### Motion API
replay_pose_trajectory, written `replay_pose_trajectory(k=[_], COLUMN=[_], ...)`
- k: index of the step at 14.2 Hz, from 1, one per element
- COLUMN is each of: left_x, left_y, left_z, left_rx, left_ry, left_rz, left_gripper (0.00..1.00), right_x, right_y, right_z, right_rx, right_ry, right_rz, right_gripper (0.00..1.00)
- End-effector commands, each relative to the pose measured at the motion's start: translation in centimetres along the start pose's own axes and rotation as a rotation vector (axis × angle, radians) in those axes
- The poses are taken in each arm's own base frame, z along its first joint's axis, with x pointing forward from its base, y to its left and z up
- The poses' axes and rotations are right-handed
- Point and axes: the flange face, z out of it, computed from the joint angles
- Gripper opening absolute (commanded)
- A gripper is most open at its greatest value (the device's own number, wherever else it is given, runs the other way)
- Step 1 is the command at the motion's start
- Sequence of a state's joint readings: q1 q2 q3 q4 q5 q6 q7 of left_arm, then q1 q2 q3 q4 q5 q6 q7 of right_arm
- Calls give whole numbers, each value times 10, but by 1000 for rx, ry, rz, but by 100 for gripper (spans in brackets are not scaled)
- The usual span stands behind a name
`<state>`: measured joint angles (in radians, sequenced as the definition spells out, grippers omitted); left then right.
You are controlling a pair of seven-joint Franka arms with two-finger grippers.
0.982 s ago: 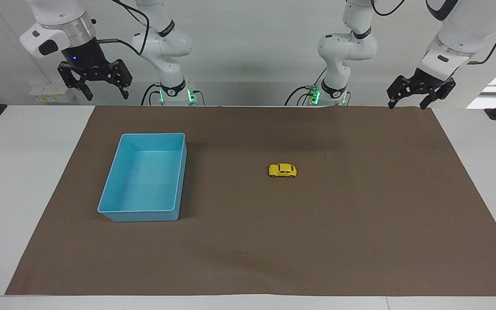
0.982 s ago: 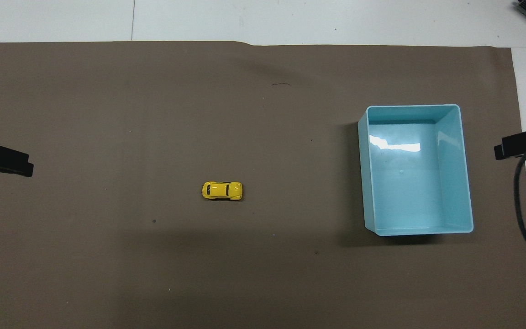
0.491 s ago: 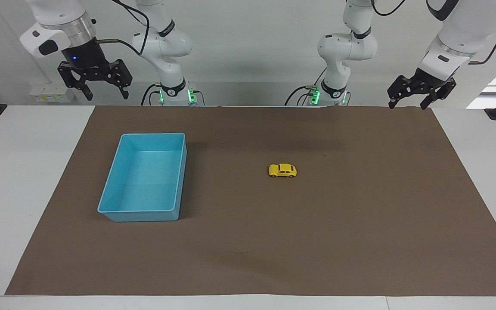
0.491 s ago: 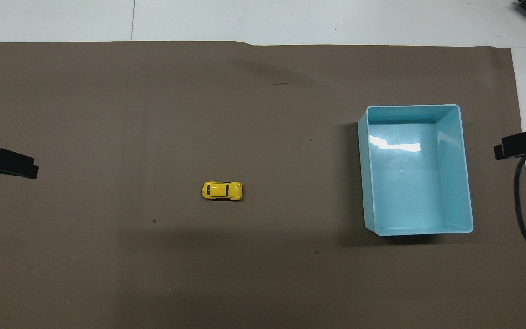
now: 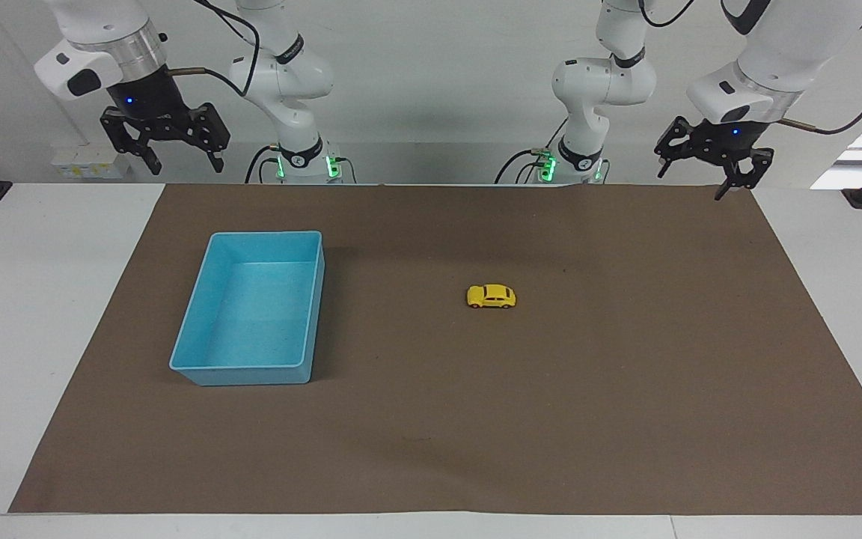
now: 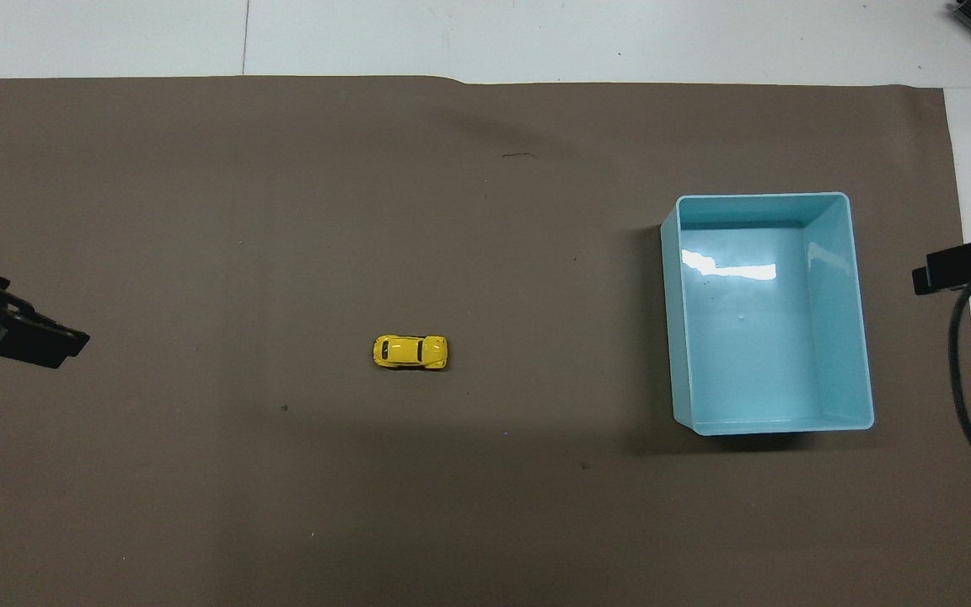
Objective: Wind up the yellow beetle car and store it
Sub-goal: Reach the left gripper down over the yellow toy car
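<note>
The left pincer [image 5: 689,168] has swung inward, spread; right pincer [image 5: 181,158] spread, waiting. Blue tray [image 5: 199,358] empty; yellow car [image 5: 491,296] beside it on the mat.

This is a robotics lab. Two white arms [image 5: 281,82] stand bolted at a white table [image 5: 34,299] before a bare wall. A brown mat [image 5: 476,419] covers the table, below each end effector.

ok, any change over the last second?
Only the left arm moved. Its left hand has swung and turned, shifting a little toward the table's middle above the mat's left-arm end, open and empty. The right hand waits open above the table's right-arm end. The yellow beetle car and the blue tray sit where they were; nothing was grasped or released.
</note>
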<state>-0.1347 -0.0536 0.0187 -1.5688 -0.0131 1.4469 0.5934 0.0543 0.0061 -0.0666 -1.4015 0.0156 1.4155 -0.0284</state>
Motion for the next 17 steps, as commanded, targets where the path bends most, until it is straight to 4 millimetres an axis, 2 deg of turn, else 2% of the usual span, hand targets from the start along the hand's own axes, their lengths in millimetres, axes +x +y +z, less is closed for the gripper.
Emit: replay_pose_trajectory(k=[1, 2, 4, 6, 10, 14, 17], left_x=[-2, 1, 13, 16, 34, 59, 82], left_y=[10, 12, 30, 28, 40, 64, 87], left_z=[-2, -2, -3, 6, 51, 98, 141], left_rx=[-15, -13, -3, -12, -35, -4, 32], left_ry=[-3, -2, 5, -3, -23, 43, 74], left_rz=[189, 270, 513, 618, 769, 868, 933], left_gripper=[100, 100, 100, 100, 100, 100, 100], right_x=[-4, -4, -4, -4, -4, -4, -4], right_y=[3, 3, 3, 3, 3, 3, 3], right_z=[-5, -5, -5, -5, -5, -5, -5], right_rx=[18, 18, 18, 18, 18, 18, 20], right_ry=[7, 7, 7, 7, 7, 7, 7], right_rz=[18, 18, 18, 18, 18, 18, 17], right_gripper=[100, 100, 100, 100, 100, 100, 100])
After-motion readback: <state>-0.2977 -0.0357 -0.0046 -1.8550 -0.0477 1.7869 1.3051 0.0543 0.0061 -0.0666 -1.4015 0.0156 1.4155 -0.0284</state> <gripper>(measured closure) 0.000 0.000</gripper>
